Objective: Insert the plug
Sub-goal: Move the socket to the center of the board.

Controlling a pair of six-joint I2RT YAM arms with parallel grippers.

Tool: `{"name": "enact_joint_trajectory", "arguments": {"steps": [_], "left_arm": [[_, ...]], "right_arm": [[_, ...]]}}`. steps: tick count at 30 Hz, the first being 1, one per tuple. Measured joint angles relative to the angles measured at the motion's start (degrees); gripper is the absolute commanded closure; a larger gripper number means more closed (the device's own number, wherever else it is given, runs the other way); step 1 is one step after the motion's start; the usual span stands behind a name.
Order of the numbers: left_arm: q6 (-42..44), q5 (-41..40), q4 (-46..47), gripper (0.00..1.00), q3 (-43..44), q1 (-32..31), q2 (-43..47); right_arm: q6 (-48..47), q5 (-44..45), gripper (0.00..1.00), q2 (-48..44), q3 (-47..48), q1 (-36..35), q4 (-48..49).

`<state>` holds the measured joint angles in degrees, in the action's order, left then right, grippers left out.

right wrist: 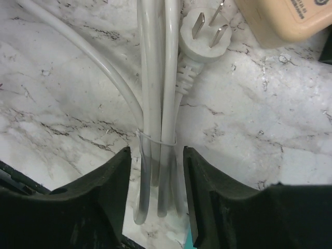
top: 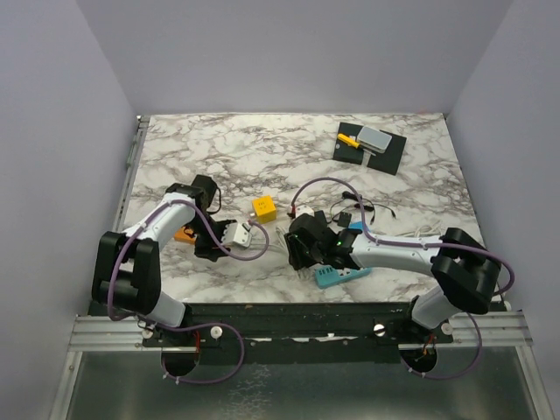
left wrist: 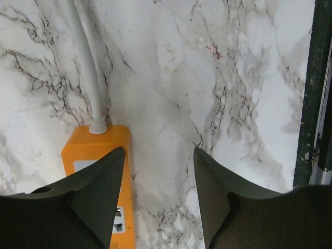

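Note:
A white three-prong plug [right wrist: 204, 34] lies flat on the marble, its cord folded into a tied bundle [right wrist: 158, 104]. My right gripper [right wrist: 155, 151] is open, with its fingers on either side of that bundle just above the table; it also shows in the top view [top: 296, 249]. An orange power strip [left wrist: 98, 155] with a white cord lies under my left gripper [left wrist: 158, 150], which is open and empty, its left finger over the strip's edge. In the top view the orange strip [top: 184, 234] sits beside my left gripper [top: 199, 241].
A pale adapter block [top: 238, 233] and a yellow cube [top: 264, 207] lie between the arms. A teal power strip [top: 341, 276] lies under the right arm. A black pad [top: 370, 144] with small parts is at the back right. The table's front rail [left wrist: 321, 104] is close by.

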<state>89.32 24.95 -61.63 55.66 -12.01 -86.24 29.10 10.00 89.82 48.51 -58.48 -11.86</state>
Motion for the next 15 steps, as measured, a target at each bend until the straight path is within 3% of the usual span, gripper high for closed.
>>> {"name": "enact_joint_trajectory", "arguments": {"steps": [4,9,12,15], "left_arm": [[-5.07,2.03,2.43,0.39,-2.78,-1.90,2.23],[-12.20,3.17,5.07,0.20,-3.63,-2.38,3.45],[-16.20,3.19,5.05,0.03,0.28,-2.38,3.58],[-18.43,3.15,4.96,0.01,7.10,-2.38,3.58]], "right_arm": [[0.59,0.83,0.37,-2.60,-0.15,0.00,-1.38],[0.72,1.31,0.29,-3.37,0.17,0.00,-2.08],[0.31,1.40,0.28,-3.37,2.01,0.00,-3.80],[-0.70,1.77,0.25,-3.37,5.38,0.28,-4.74]]}}
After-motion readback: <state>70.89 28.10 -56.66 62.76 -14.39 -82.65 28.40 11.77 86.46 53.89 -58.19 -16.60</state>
